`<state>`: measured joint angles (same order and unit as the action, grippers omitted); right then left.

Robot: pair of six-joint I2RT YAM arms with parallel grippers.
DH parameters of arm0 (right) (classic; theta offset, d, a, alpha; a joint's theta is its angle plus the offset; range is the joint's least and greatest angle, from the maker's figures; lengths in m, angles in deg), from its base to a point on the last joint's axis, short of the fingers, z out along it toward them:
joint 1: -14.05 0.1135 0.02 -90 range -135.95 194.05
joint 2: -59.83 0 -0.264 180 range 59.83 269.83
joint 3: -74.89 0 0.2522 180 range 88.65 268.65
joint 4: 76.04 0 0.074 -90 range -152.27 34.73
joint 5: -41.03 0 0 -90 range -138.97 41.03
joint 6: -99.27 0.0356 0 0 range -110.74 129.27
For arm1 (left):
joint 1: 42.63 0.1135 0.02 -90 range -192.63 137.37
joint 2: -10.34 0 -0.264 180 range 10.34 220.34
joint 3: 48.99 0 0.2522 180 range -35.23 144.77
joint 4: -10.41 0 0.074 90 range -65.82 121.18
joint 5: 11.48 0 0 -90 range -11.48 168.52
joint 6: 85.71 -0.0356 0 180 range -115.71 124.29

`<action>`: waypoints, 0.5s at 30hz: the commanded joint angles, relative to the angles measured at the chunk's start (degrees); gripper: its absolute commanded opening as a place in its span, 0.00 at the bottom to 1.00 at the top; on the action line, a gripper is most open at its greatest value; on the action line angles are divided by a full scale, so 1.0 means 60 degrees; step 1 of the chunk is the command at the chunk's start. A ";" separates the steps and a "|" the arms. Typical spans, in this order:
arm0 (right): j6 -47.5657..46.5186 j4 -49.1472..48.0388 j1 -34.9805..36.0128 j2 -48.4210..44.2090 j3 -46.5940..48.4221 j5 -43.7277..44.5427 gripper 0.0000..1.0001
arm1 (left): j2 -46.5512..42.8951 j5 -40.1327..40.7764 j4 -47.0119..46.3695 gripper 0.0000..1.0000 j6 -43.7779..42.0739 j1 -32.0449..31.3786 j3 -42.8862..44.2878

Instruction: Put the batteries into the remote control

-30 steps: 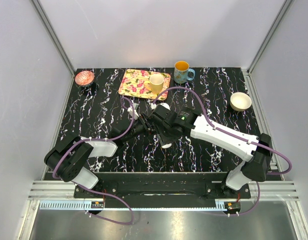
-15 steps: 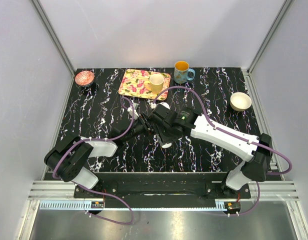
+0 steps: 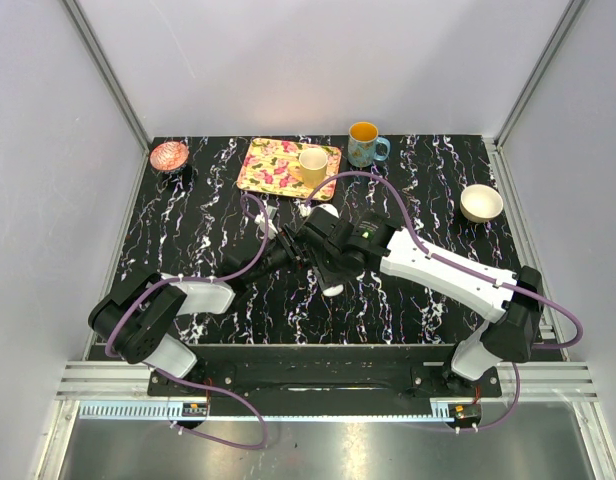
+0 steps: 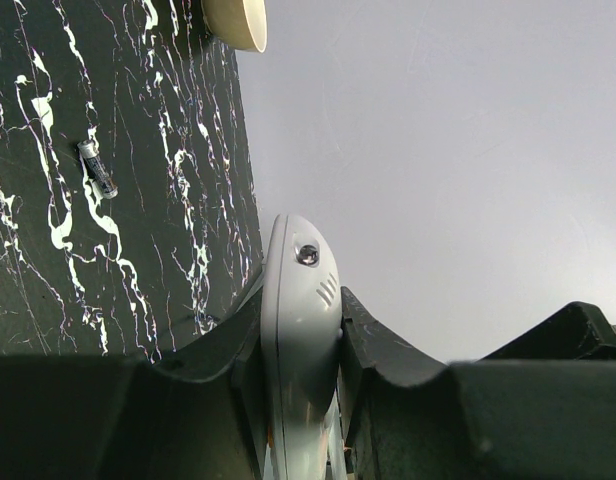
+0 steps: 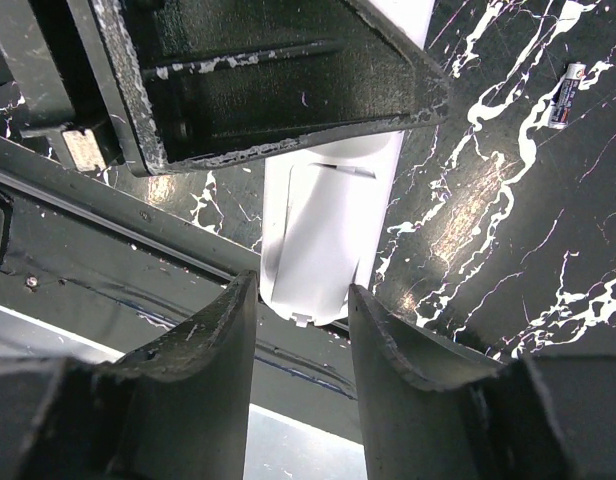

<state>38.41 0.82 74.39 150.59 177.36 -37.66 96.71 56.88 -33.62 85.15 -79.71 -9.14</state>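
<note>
Clamping the remote control [image 4: 299,390] above the middle of the bench [image 5: 468,200], the left tool [image 4: 300,305] holds it firmly. The right tool [image 5: 301,290] straddles its end; gripping or not, I cannot tell. Beyond lies one dark battery [image 5: 565,96].

My left arm reaches from the near-left edge toward the tabletop's centre. Left gripper [image 4: 300,345] is rolled sideways, jaws clamped on the remote control [image 4: 300,285]. My right arm stretches in from near-right. Right gripper [image 5: 300,318] meets it, jaws partly apart astride the remote's end, contact unclear.
</note>
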 commanded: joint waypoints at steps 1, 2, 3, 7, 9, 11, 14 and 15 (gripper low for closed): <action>-0.0082 0.0134 0.0066 -0.0010 0.0362 0.0122 0.39 | -0.0127 0.0034 -0.0723 0.00 -0.0073 -0.0045 0.0208; -0.0082 0.0149 0.0066 -0.0024 0.0362 0.0136 0.39 | -0.0142 0.0019 -0.0723 0.00 -0.0059 -0.0031 0.0208; -0.0097 0.0178 0.0066 -0.0053 0.0362 0.0165 0.38 | -0.0156 0.0019 -0.0738 0.00 -0.0059 -0.0031 0.0222; -0.0199 0.0325 0.0066 -0.0083 0.0347 0.0210 0.32 | -0.0171 0.0005 -0.0782 0.00 -0.0029 -0.0031 0.0193; -0.0243 0.0354 0.0052 -0.0098 0.0347 0.0239 0.29 | -0.0171 -0.0010 -0.0825 0.00 0.0000 -0.0031 0.0150; -0.0273 0.0369 0.0051 -0.0098 0.0362 0.0253 0.23 | -0.0156 -0.0010 -0.0869 0.00 0.0015 -0.0031 0.0164; -0.0287 0.0369 0.0066 -0.0069 0.0391 0.0239 0.19 | -0.0156 -0.0010 -0.0913 0.00 0.0044 -0.0031 0.0135; -0.0287 0.0354 0.0052 -0.0054 0.0406 0.0239 0.19 | -0.0156 0.0005 -0.0913 0.00 0.0044 -0.0031 0.0120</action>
<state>37.54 2.35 74.39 150.59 177.36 -37.55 96.71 56.83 -33.71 85.20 -79.71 -9.14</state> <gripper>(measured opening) 0.448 0.310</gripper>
